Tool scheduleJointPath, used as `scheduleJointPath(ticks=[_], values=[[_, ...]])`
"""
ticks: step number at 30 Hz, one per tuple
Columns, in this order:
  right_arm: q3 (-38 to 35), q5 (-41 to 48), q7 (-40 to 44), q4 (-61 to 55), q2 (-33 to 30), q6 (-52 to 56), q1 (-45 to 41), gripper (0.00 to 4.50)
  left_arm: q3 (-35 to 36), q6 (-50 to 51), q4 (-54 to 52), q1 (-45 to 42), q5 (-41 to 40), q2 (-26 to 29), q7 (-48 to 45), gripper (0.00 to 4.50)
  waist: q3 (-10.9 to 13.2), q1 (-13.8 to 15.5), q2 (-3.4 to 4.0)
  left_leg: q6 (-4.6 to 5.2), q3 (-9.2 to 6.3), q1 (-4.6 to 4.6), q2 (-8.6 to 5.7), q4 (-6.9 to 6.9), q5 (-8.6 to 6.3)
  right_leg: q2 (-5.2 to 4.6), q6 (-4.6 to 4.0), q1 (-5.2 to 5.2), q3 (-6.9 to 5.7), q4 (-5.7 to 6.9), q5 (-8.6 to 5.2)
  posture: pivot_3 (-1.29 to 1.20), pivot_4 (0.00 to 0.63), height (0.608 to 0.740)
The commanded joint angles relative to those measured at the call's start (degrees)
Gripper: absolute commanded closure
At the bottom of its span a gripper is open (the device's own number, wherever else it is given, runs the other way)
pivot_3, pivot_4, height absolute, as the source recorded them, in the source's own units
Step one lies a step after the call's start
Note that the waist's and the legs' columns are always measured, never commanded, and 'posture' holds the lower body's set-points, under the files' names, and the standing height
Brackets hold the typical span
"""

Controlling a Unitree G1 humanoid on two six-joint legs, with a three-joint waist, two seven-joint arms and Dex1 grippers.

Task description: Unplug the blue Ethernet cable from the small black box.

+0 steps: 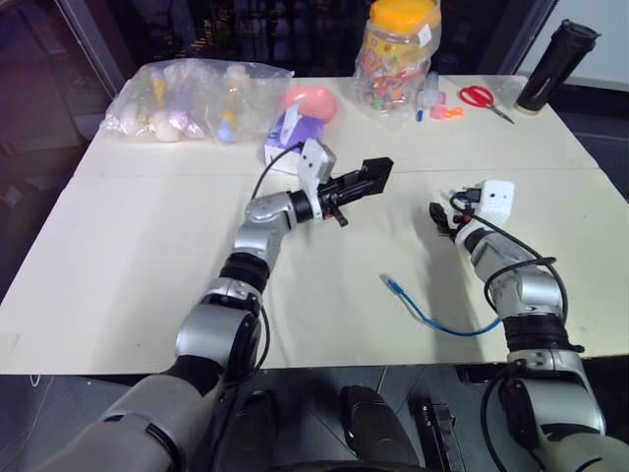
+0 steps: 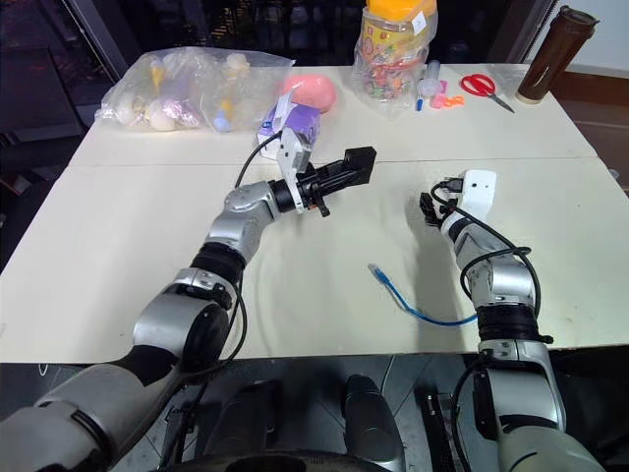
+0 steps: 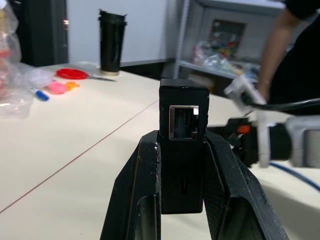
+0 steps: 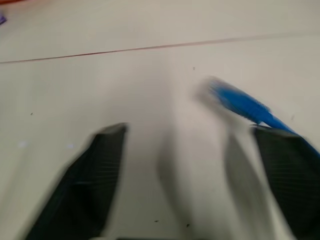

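The left gripper (image 3: 182, 165) clamps the small matte black plastic box (image 3: 183, 150), its metal-rimmed port empty. The right gripper (image 4: 190, 165) hangs wide open and empty over the cream table (image 1: 147, 246), the thin bright blue Ethernet cable (image 1: 432, 317) lying loose just beside it.

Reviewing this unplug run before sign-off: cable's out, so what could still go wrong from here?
1. The blue Ethernet cable lies loose and curves under the right arm; it may slide off or snag.
2. The left gripper holds the small black box above the table; releasing there would drop it.
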Motion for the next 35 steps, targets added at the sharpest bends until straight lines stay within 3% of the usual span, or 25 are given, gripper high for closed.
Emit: scheduleJointPath(ticks=[1, 6, 12, 14, 19, 20, 22, 25, 30, 35], values=[[1.0, -0.5, 3.39, -12.34, -1.28, 3.21, 4.1, 0.05, -1.33, -5.05, 2.61, -0.49, 2.17, -0.8, 3.29, 3.99, 0.0, 0.05, 0.0, 0.0, -0.01, 0.01, 0.0, 0.0, 0.0, 0.0, 0.0, 0.03, 0.0, -0.01, 0.0, 0.0, 0.15, 0.739], [-1.89, 2.84, 3.76, -29.34, 0.04, 9.27, 12.45, 0.05, -1.92, -9.87, 10.78, -1.39, 4.99, -0.94, 8.71, 3.99, 0.0, 0.12, 0.0, 0.01, -0.03, -0.01, -0.01, 0.0, -0.01, 0.0, 0.03, 0.04, -0.01, -0.05, -0.02, 0.0, 0.15, 0.739], [-5.21, 3.75, 2.59, -35.71, 1.43, 12.01, 15.4, 0.05, -2.12, -11.33, 14.71, -1.75, 6.49, -0.8, 9.37, 3.99, 0.0, 0.11, -0.01, 0.01, -0.03, -0.01, -0.03, 0.06, -0.01, 0.01, 0.03, 0.05, -0.01, -0.05, -0.02, 0.0, 0.15, 0.739], [-6.02, 3.46, 2.37, -36.41, 1.69, 12.28, 15.78, 0.0, -2.03, -11.02, 15.24, -1.58, 6.64, -0.5, 8.65, 2.97, 0.0, 0.1, -0.01, 0.01, -0.04, 0.01, -0.02, 0.06, -0.01, 0.01, 0.02, 0.07, -0.02, -0.05, -0.02, 0.0, 0.15, 0.739], [-6.93, 2.72, 2.38, -37.26, 1.95, 12.7, 16.41, 0.0, -1.63, -10.29, 14.6, -1.04, 6.04, 0.67, 6.13, 1.1, 0.0, 0.08, -0.01, 0.01, -0.03, 0.01, -0.02, 0.04, -0.01, 0.01, 0.02, 0.07, -0.01, -0.05, -0.03, 0.0, 0.15, 0.739], [-6.96, 2.63, 2.43, -37.38, 1.96, 12.76, 16.5, 0.0, -1.66, -10.21, 14.33, -0.95, 6.08, 1.0, 6.06, 0.52, 0.0, 0.08, -0.01, 0.01, -0.03, 0.01, -0.02, 0.04, -0.01, 0.01, 0.02, 0.06, -0.01, -0.05, -0.03, 0.0, 0.15, 0.739], [-7.09, 2.56, 2.78, -37.88, 1.75, 12.74, 17.18, 0.0, -1.67, -8.19, 12.71, -0.35, 5.45, 2.25, 3.53, 0.06, 0.0, 0.08, -0.01, 0.01, -0.03, 0.01, -0.02, 0.04, 0.0, 0.01, 0.02, 0.06, -0.01, -0.05, -0.03, 0.0, 0.15, 0.739], [-7.33, 2.78, 4.04, -39.55, 0.9, 12.91, 18.8, 0.0, -1.12, -3.48, 7.84, 1.18, 3.4, 4.99, -1.45, 0.06, 0.0, -0.02, 0.0, 0.01, -0.04, 0.02, -0.02, 0.03, -0.01, 0.02, 0.02, 0.06, -0.01, -0.04, -0.03, 0.0, 0.15, 0.739], [-8.57, 5.9, 9.65, -44.96, -1.49, 13.58, 23.57, 0.0, -1.74, 7.01, -9.1, 8.41, 0.74, 11.99, -6.4, 0.06, -0.01, -0.09, 0.01, 0.01, -0.04, 0.04, 0.0, -0.01, -0.01, 0.01, 0.02, 0.05, 0.0, 0.0, -0.03, 0.0, 0.15, 0.739], [-9.67, 8.13, 17.21, -52.58, -5.7, 12.96, 32.21, 0.0, -1.84, 26.63, -35.72, 20.47, -4.39, 21.85, -9.09, 0.06, -0.01, -0.01, 0.01, 0.0, -0.06, 0.06, 0.03, 0.0, -0.01, 0.0, 0.01, 0.1, -0.02, 0.0, -0.03, 0.0, 0.15, 0.739]])
